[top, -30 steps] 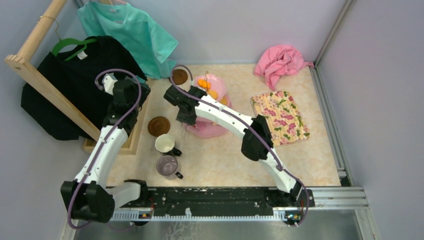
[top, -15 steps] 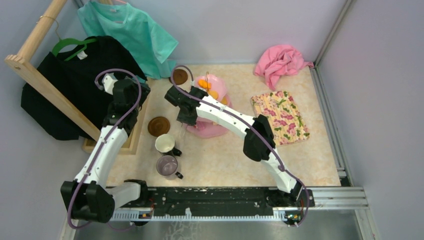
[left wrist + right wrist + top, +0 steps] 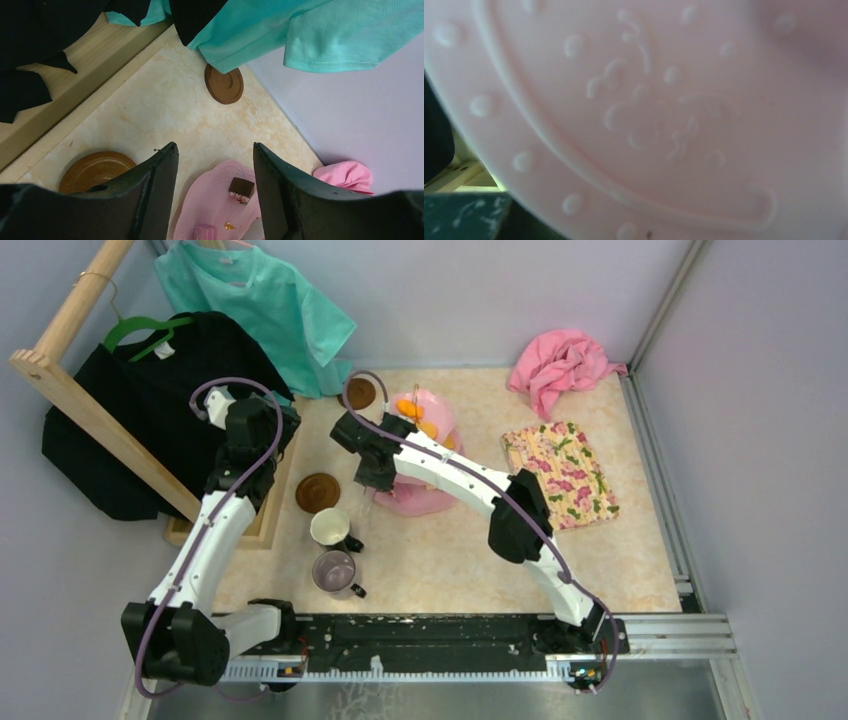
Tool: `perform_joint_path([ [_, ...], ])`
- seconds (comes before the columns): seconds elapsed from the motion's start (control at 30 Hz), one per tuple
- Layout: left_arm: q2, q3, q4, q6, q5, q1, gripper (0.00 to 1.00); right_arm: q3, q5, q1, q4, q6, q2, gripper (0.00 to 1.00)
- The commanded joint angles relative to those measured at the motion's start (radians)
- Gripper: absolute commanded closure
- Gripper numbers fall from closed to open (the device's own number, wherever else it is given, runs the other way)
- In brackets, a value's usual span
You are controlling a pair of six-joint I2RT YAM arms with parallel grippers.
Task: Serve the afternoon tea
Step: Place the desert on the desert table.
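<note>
A: Cake stand, where?
B: The pink cake stand (image 3: 415,502) sits on the counter (image 3: 450,560), toward the back, left of middle. There are orange snacks (image 3: 412,407) on its top tier. The left wrist view shows a brown snack (image 3: 241,189) on a lower tier.
A: And the right pincer relative to it?
B: From above, the right pincer (image 3: 371,490) points down at the stand's left edge, and its arm crosses over the tiers. Its wrist view is filled by a pink embossed tier surface, very close and blurred. Touching or not, can't tell.
A: Spread or pinching?
B: Can't tell. No fingers show in that wrist view, and from above they're tucked under the wrist.
A: Left one?
B: The left pincer (image 3: 215,147) is spread wide with nothing between the fingers. It hangs above the counter left of the stand. A pink tier shows through the gap, lower down and apart from the fingers.
A: Saucers, mugs?
B: One brown saucer (image 3: 318,492) lies just left of the stand, near the right pincer. The second saucer (image 3: 360,393) is at the back by the hanging teal shirt (image 3: 260,310). The white mug (image 3: 330,527) stands just in front of the near saucer, and the grey-purple mug (image 3: 335,570) is in front of that. Both are upright, with dark handles to the right.
A: Rest?
B: A pink cloth (image 3: 560,365) is in the back right corner and a floral mat (image 3: 560,473) lies right of the stand. A black shirt (image 3: 140,400) hangs on the wooden rack (image 3: 70,390) at the left.
</note>
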Motion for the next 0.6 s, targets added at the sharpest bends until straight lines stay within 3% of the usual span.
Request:
perform_joint_path([
  [0.0, -0.022, 0.016, 0.013, 0.017, 0.000, 0.008, 0.38, -0.017, 0.016, -0.016, 0.007, 0.000, -0.081, 0.68],
  [0.57, -0.024, 0.025, 0.009, 0.019, 0.004, 0.007, 0.39, -0.039, 0.016, -0.015, 0.021, -0.007, -0.106, 0.66],
])
